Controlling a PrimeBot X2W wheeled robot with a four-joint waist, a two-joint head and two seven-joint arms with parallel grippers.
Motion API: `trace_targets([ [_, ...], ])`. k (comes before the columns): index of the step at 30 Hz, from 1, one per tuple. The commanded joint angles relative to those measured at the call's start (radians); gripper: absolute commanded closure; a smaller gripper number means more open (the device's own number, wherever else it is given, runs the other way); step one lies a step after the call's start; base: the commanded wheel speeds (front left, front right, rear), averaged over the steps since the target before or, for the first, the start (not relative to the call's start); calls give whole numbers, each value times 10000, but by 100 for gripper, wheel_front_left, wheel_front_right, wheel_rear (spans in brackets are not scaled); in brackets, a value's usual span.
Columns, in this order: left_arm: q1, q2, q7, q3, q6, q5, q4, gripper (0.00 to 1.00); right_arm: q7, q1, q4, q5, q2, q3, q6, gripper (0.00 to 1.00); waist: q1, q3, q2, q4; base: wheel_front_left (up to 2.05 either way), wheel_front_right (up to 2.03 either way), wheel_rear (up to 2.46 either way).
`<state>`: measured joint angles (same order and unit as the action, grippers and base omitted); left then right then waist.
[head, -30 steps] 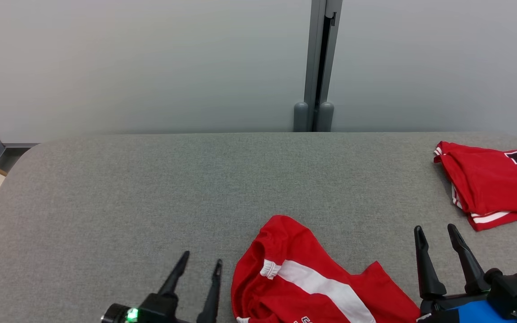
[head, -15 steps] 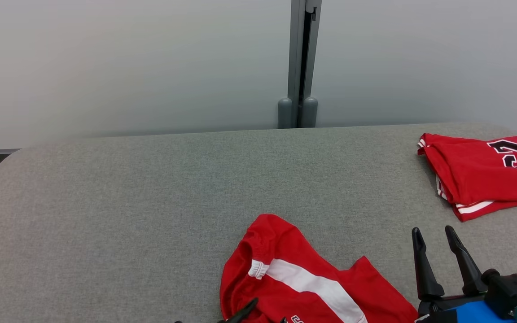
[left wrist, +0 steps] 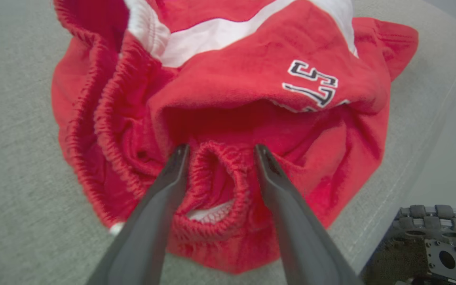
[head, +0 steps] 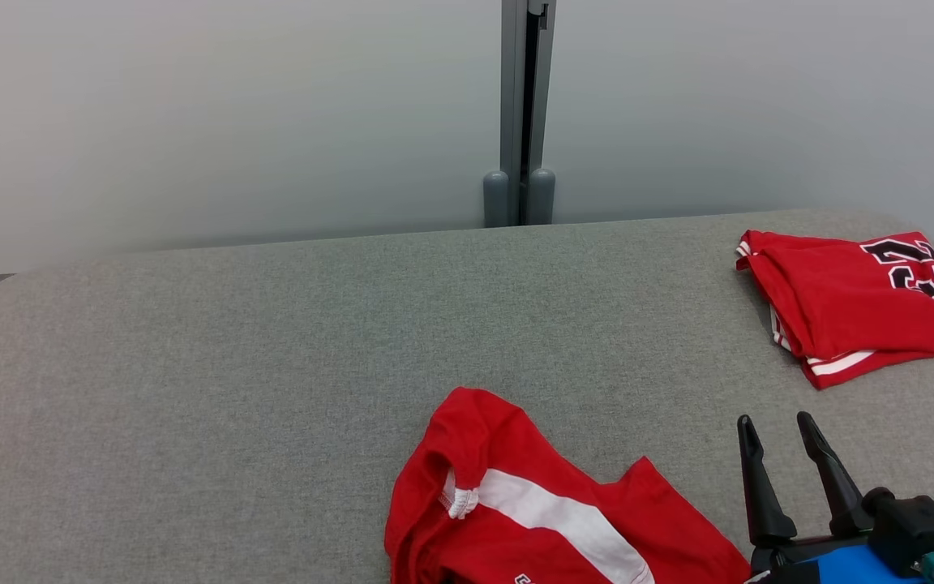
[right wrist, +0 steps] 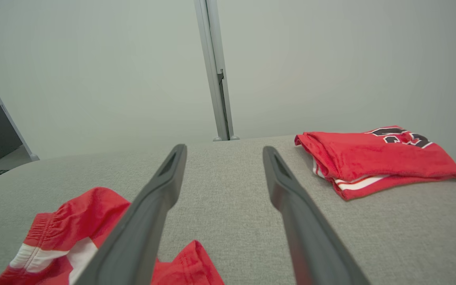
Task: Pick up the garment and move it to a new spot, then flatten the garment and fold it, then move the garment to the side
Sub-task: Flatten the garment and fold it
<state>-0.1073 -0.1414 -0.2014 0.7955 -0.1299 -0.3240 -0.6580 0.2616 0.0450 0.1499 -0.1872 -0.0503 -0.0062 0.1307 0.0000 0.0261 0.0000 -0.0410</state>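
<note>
The garment (head: 532, 503), crumpled red shorts with a white stripe, lies at the near edge of the grey padded table (head: 232, 365). In the left wrist view my left gripper (left wrist: 221, 148) is open, its two fingers straddling a raised fold of the garment's (left wrist: 228, 99) elastic waistband, tips pressed into the cloth. My right gripper (head: 774, 419) hovers open just right of the garment, with nothing between its fingers. The right wrist view has the right gripper (right wrist: 224, 149) pointing across the table, the garment (right wrist: 65, 233) low on its left.
A second red garment (head: 856, 300), folded, with a black number, lies at the table's far right, also in the right wrist view (right wrist: 370, 158). A grey post (head: 520, 113) stands against the pale wall behind. The table's near edge and robot base (left wrist: 434, 237) sit close to the shorts.
The head camera has turned right, sliding the whole picture left. My left gripper moved right from beside the garment onto its near edge. The right gripper stays as it was.
</note>
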Motion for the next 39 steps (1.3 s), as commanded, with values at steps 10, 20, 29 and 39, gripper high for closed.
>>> trace_targets([
  [10, -962, -85, -575, -971, 154, -821, -557, 100, 45, -60, -12, 72, -3, -220, 1, 0, 0, 137, 0, 430, 0, 0, 0],
  [20, -782, -970, -640, -2757, 734, -1367, 36, 100, 45, -253, 153, 95, -3, -217, 1, 0, 0, 200, 0, 699, 0, 0, 0],
  [29, -114, -945, -644, -3520, 854, -897, 1275, 0, 45, -58, 249, 2, -3, -238, 1, 0, 0, 299, 0, 747, 0, 0, 0],
  [39, 894, -477, -645, -5391, 1041, 245, 3981, 0, 45, 102, 155, -121, -3, -344, 1, 0, 0, 472, 0, 930, 0, 0, 0],
])
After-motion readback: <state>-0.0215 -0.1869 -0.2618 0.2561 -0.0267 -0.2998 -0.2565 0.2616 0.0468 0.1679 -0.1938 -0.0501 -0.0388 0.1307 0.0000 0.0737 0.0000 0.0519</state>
